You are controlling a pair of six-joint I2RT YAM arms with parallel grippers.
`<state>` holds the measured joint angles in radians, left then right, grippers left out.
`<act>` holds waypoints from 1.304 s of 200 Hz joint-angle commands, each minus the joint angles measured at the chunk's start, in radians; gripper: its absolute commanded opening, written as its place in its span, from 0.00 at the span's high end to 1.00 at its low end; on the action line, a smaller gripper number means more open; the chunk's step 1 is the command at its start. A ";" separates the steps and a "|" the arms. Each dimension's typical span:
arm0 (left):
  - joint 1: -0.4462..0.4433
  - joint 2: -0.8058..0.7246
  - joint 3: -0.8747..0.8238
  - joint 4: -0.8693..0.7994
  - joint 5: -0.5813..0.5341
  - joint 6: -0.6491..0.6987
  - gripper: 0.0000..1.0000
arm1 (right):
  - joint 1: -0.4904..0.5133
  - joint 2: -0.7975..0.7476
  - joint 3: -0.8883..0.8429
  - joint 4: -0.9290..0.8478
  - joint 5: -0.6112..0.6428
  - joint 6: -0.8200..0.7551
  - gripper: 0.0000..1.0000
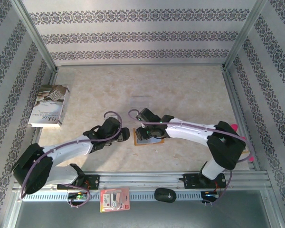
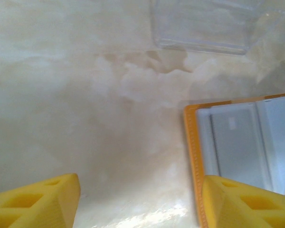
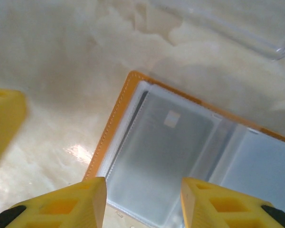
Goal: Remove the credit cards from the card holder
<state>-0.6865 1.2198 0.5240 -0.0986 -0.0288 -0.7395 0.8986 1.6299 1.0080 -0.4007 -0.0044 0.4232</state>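
Note:
The card holder (image 1: 149, 141) lies open and flat mid-table, with an orange stitched border (image 3: 111, 130) and grey-blue clear pockets. Behind its left pocket sits one of the credit cards (image 3: 164, 152), dark with a small white mark. My right gripper (image 3: 142, 204) is open just above that pocket, one finger on each side of its near end, nothing between them. At the holder's left edge my left gripper (image 2: 140, 204) is open, its right finger (image 2: 247, 202) over the orange border (image 2: 192, 142) and its left finger over bare table. Both grippers (image 1: 123, 134) (image 1: 141, 128) meet at the holder.
A clear plastic stand (image 2: 204, 23) (image 1: 141, 102) stands just beyond the holder. A book (image 1: 50, 105) lies at the far left. On the front rail are a red-and-white packet (image 1: 115, 199) and a black object (image 1: 165, 194). Metal frame posts border the table.

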 commanded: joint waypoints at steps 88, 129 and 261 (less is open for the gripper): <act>0.020 -0.058 -0.059 -0.051 -0.026 -0.037 0.31 | 0.096 0.179 0.097 -0.095 0.135 -0.087 0.52; 0.021 -0.047 -0.055 -0.038 -0.007 -0.031 0.31 | 0.095 0.181 0.071 -0.070 0.165 -0.088 0.72; -0.028 0.152 0.054 0.107 0.076 0.009 0.32 | -0.005 -0.001 -0.108 0.278 -0.138 0.053 1.00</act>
<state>-0.6937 1.3170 0.5396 -0.0460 0.0483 -0.7551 0.9123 1.6699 0.9581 -0.1967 -0.0696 0.4076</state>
